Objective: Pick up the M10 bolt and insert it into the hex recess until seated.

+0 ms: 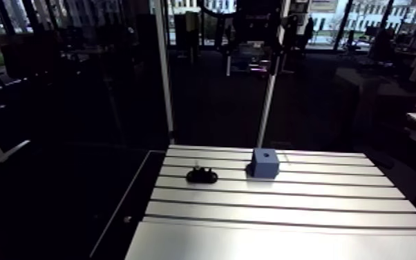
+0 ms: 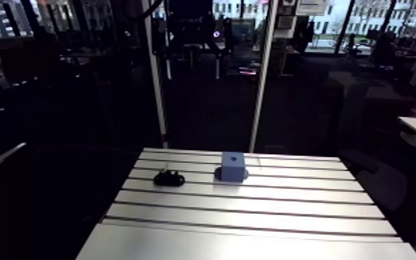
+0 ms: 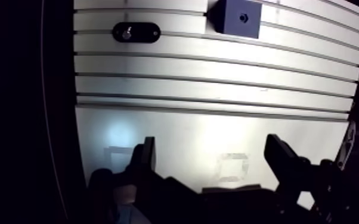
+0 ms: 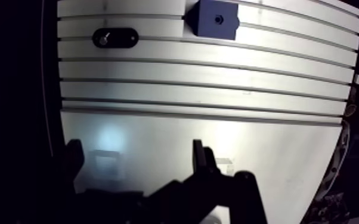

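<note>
My fingers (image 3: 148, 158) stand wide open, with nothing between them but bare metal; they grip nothing. They hang over the smooth, unslotted strip of the desk (image 1: 287, 207), well apart from the blue block (image 3: 237, 18), with some of the desk's long slots lying between us. The blue block sits upright on the slotted part of the desk, ahead of my fingers in the wrist view, and it shows a small dark hole (image 3: 243, 17) in the middle of its top face; I cannot tell the shape of that hole from here. Near the block, but apart from it and not touching, lies a black oval holder (image 3: 136, 32), flat on the desk and on the side of the block that faces the desk's dark side edge. The M10 bolt (image 3: 126, 33) stands in that holder, at the end farther from the block; from above I see only a small bright spot, and in the arm view a short dark stub rises from the holder. Block and holder lie along the same pair of slots.
</note>
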